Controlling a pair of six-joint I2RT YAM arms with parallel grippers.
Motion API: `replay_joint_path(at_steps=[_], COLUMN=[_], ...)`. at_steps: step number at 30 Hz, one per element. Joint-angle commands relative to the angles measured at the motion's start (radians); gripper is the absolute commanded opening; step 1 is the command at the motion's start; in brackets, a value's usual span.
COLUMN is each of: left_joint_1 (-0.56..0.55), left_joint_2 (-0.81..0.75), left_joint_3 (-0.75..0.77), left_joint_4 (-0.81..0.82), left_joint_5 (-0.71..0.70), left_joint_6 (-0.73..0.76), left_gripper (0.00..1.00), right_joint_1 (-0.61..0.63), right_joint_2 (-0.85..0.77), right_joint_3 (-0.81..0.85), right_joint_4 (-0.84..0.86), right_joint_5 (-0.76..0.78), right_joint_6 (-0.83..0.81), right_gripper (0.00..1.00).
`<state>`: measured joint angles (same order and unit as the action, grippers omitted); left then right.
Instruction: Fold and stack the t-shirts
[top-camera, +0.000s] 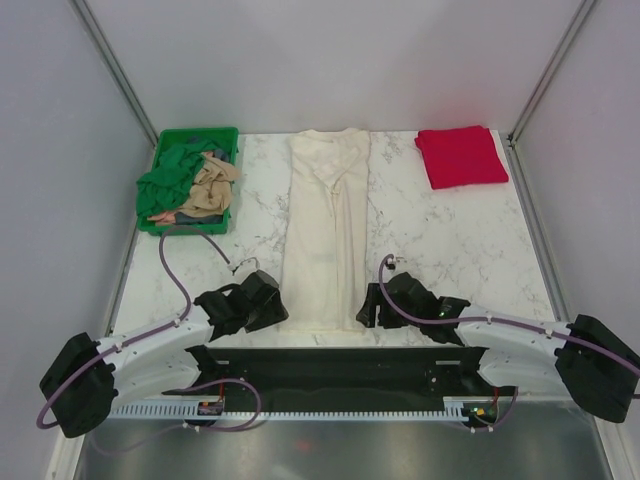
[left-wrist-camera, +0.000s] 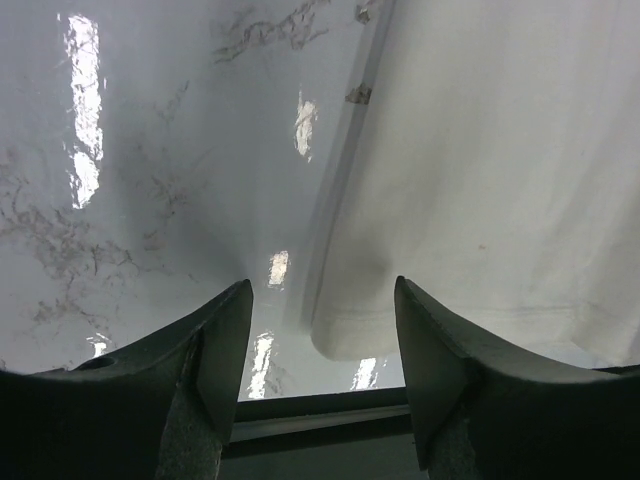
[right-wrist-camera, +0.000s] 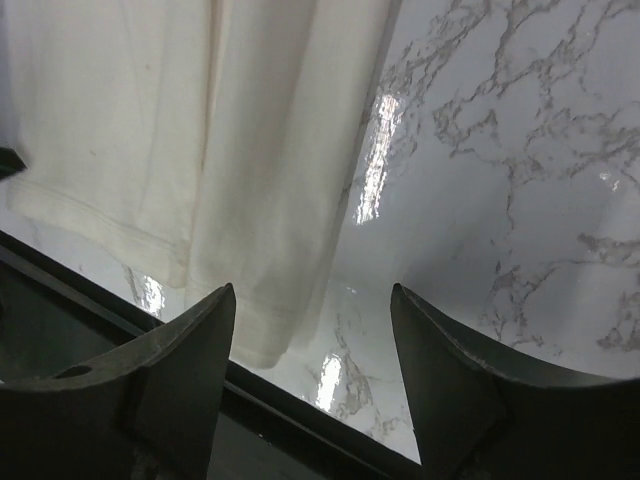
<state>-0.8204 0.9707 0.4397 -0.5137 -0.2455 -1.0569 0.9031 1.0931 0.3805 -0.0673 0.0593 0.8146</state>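
Hovering at the near end of the cream shirt (top-camera: 328, 215), I have my left gripper (left-wrist-camera: 322, 288) at its near-left hem corner and my right gripper (right-wrist-camera: 312, 290) at its near-right corner. Both pairs of fingers stand apart and clamp nothing. On the left the rounded hem corner lies just ahead of the gap. On the right the corner sits in front of my left finger, with marble showing through the rest of the gap.

That shirt is folded into a long strip down the middle of the table (top-camera: 450, 240), from far edge to near edge. Its hem ends just short of the black bar (top-camera: 330, 365) along the near side. Bare marble runs on both sides of the strip, wider on the right. The red shirt (top-camera: 460, 155) lies folded in the far-right corner, near the wall (top-camera: 570, 180). The crate (top-camera: 195, 131) sits at the far left against the other wall, holding a green shirt (top-camera: 165, 185) and a tan shirt (top-camera: 210, 188) bunched together.

From above, my grippers hide bits of the strip's side edges. Something darker under the crate's heap I cannot make out. Both wrist views cut the strip off.
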Motion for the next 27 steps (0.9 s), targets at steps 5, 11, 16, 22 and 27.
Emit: replay_joint_path(at_steps=[5, 11, 16, 22, 27], left_joint_1=[0.000, 0.000, -0.002, -0.006, -0.010], left_joint_2=[-0.009, -0.007, 0.002, 0.014, 0.000], left_joint_3=[-0.065, -0.093, -0.108, -0.111, -0.107], left_joint_4=[0.116, 0.141, 0.167, 0.176, 0.170], left_joint_5=[0.060, 0.063, 0.069, 0.074, 0.078], left_joint_6=[-0.014, -0.025, -0.023, -0.025, -0.015], left_gripper=[0.64, 0.63, 0.61, 0.43, 0.07], right_joint_1=[0.083, 0.106, 0.120, 0.129, 0.129], right_joint_2=[-0.067, -0.041, 0.008, 0.027, -0.002], right_joint_3=[-0.052, -0.084, -0.095, -0.097, -0.106], right_joint_4=[-0.038, 0.027, 0.058, 0.101, 0.077], right_joint_5=[0.080, 0.074, 0.073, 0.077, 0.108], right_joint_6=[0.127, 0.156, 0.161, 0.164, 0.159], right_gripper=[0.69, 0.60, 0.54, 0.43, 0.10])
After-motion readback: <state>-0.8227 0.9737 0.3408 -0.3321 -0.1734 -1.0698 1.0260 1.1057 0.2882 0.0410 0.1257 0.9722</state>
